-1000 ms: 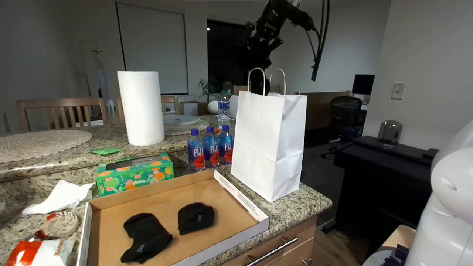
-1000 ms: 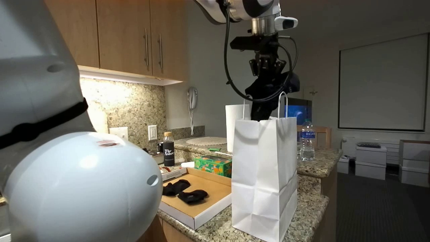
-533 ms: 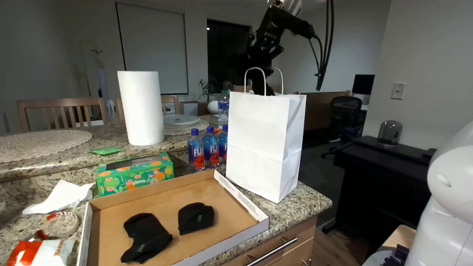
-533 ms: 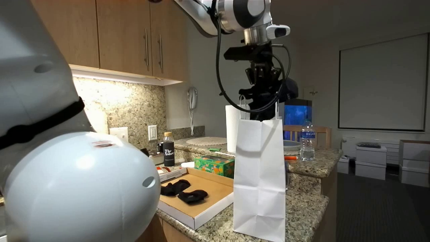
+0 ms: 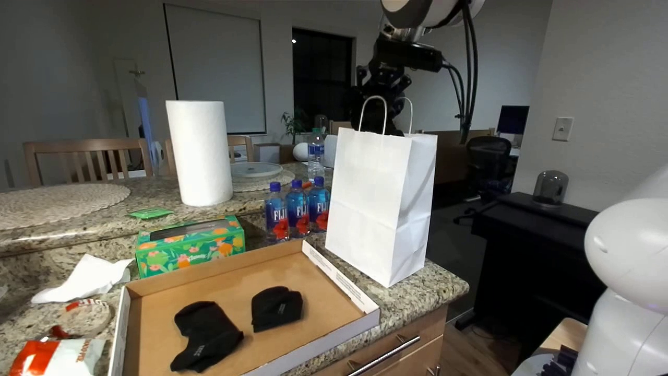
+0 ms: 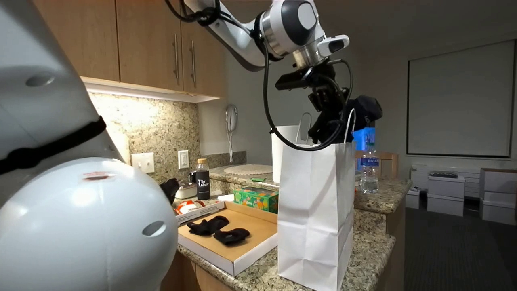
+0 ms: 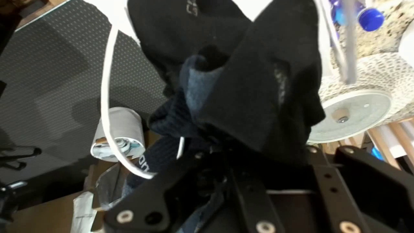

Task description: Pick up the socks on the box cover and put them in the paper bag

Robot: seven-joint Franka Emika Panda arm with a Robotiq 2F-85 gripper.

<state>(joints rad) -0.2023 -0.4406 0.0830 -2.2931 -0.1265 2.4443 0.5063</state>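
Note:
The white paper bag [image 5: 376,203] stands on the counter beside the box cover [image 5: 235,287]; it also shows in an exterior view [image 6: 307,210]. My gripper [image 6: 323,101], also in the wrist view [image 7: 268,155], is just above the bag's mouth between its handles. It is shut on a bundle of dark socks [image 7: 258,90]. The bundle hides its fingertips. Part of the bundle bulges beside a handle above the rim [image 6: 365,111]; its lower part is hidden behind the bag's wall. Two black sock pieces, a long one [image 5: 209,334] and a folded one [image 5: 276,308], lie on the box cover.
A green tissue box [image 5: 190,248] and several water bottles [image 5: 297,209] stand behind the box cover. A paper towel roll [image 5: 199,151] and a clear bottle [image 6: 370,169] stand on the raised counter. The bag is close to the counter's edge [image 5: 443,290].
My arm has come lower and the gripper has tilted. The bag shifted towards the bottles half a second ago and has shifted back. The socks on the box cover have not moved.

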